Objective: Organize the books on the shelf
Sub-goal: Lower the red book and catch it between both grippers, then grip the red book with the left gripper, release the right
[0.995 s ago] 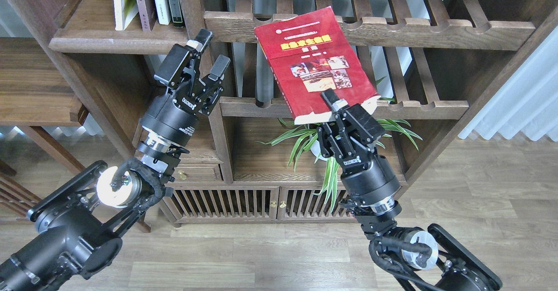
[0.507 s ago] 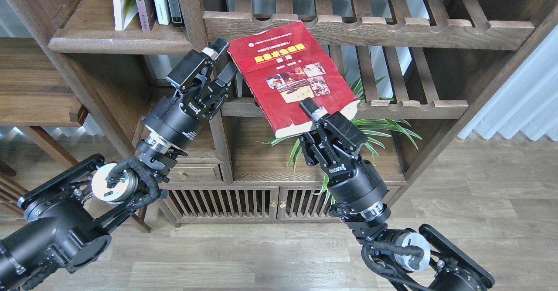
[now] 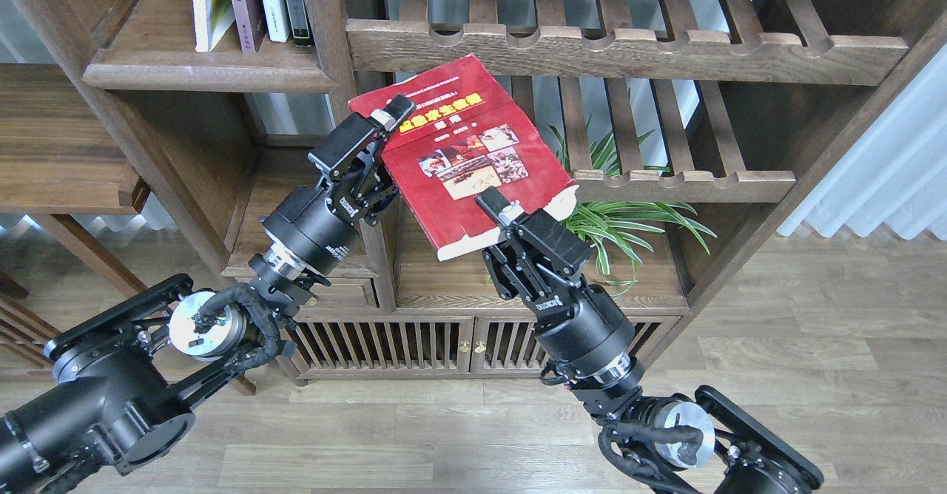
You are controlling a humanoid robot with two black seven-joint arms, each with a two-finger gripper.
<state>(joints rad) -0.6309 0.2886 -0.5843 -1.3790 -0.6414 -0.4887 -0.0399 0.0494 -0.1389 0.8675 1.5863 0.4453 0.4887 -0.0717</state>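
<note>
My right gripper (image 3: 497, 217) clamps the red paperback book with small photos (image 3: 462, 157) by its lower edge, so my left gripper (image 3: 385, 128), its fingers around the top corner, can take it.

Ahead of me 2 slatted racks (image 3: 621, 46) with notched front rails cross the bookcase, 1 above the other. A spider plant (image 3: 629, 217) spreads green leaves below the lower rack. At the bottom, 2 slatted cabinet doors (image 3: 414, 346) stand closed. A white curtain (image 3: 880, 168) hangs at right, over pale wood flooring (image 3: 459, 435).
</note>
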